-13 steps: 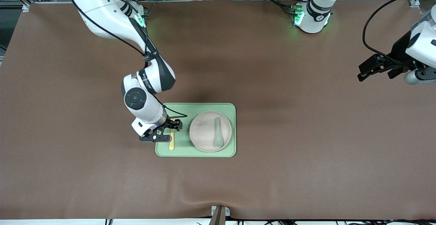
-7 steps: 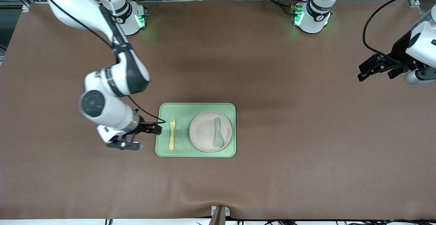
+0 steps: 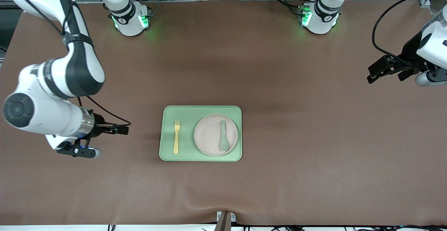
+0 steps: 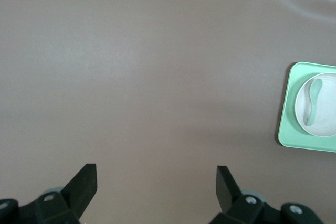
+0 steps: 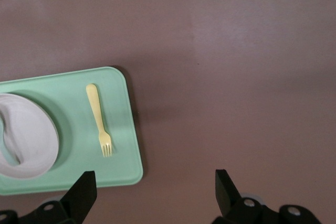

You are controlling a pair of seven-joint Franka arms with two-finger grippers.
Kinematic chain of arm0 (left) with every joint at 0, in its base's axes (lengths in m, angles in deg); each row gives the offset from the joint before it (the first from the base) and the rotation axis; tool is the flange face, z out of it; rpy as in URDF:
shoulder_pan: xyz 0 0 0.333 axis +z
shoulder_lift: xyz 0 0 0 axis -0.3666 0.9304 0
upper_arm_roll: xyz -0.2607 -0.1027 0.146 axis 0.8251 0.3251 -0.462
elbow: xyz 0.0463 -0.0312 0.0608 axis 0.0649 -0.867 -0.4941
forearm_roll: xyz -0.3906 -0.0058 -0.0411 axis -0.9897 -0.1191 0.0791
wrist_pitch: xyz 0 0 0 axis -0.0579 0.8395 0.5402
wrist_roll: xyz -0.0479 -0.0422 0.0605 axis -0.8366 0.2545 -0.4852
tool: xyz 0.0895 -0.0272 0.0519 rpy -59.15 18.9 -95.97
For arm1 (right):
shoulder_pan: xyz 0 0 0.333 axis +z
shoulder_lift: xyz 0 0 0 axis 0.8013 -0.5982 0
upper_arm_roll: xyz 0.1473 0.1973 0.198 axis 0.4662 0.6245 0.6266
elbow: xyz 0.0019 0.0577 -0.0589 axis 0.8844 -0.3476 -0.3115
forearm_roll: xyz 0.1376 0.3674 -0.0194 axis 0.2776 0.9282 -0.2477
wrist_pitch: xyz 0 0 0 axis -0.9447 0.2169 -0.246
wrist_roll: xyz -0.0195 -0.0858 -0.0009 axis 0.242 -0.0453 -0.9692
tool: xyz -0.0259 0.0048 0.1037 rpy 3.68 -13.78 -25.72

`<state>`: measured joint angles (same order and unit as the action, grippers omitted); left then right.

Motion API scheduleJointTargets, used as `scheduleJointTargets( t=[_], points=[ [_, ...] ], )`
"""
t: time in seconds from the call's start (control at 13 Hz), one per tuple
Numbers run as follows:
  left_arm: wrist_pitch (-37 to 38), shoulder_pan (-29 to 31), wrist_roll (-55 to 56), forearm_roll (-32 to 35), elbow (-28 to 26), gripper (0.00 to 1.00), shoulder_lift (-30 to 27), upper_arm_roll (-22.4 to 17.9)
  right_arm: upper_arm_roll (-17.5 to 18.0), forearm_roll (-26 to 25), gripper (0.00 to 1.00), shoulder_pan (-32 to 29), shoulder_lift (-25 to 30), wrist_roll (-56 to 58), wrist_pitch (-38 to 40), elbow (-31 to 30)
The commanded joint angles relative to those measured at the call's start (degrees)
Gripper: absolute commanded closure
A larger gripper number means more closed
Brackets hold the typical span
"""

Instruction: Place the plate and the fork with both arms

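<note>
On the brown table point(image 3: 279, 84) the green tray point(image 3: 200, 154) carries the plate point(image 3: 209, 135) with a spoon point(image 3: 223, 141) in it and the fork point(image 3: 176, 137) alongside, well clear of the spread fingers of the empty right gripper point(image 3: 110, 130) and left gripper point(image 3: 379, 71).

Counter point(image 3: 279, 84): brown matte covering, slightly rippled at the edge nearest the front camera.
On it: 1 light-green tray point(image 3: 200, 157), rectangular with rounded corners, flat near the middle.
Arm bases: 2, along the counter's farthest edge.
</note>
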<state>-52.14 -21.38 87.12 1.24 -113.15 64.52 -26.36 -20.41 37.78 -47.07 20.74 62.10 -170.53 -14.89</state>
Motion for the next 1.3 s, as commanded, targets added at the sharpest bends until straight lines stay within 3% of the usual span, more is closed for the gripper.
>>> scheduleJointTargets(
  t=[0.0, 0.61, 0.84, 1.07, 1.23],
  points=[
    [0.10, 0.49, -0.88, -0.42, -0.75, 0.00, -1.42, 0.15, 3.34, -0.01, 0.00, -4.67, 1.44, 5.79, 6.77, 4.10],
    [2.30, 0.49, -3.07, 0.46, -1.01, 0.00, -2.21, 0.06, 3.53, -5.10, 0.00, -8.38, 15.40, 5.73, 16.80, 1.66],
    [2.38, 0.58, -4.91, 0.46, -1.10, 0.00, -2.13, -0.03, 3.26, -4.93, 0.00, -8.56, 21.64, 5.64, 15.32, -5.01],
    [2.56, 1.63, -6.41, 0.46, -0.93, 0.00, -1.95, -0.03, 3.00, -5.02, 0.00, -10.49, 29.38, 7.65, 9.19, -17.29],
    [2.99, 1.72, -7.47, 0.46, -1.01, 0.00, -1.95, -0.03, 2.82, -5.10, 0.00, -10.32, 32.29, 9.16, 7.93, -20.76]
  ],
)
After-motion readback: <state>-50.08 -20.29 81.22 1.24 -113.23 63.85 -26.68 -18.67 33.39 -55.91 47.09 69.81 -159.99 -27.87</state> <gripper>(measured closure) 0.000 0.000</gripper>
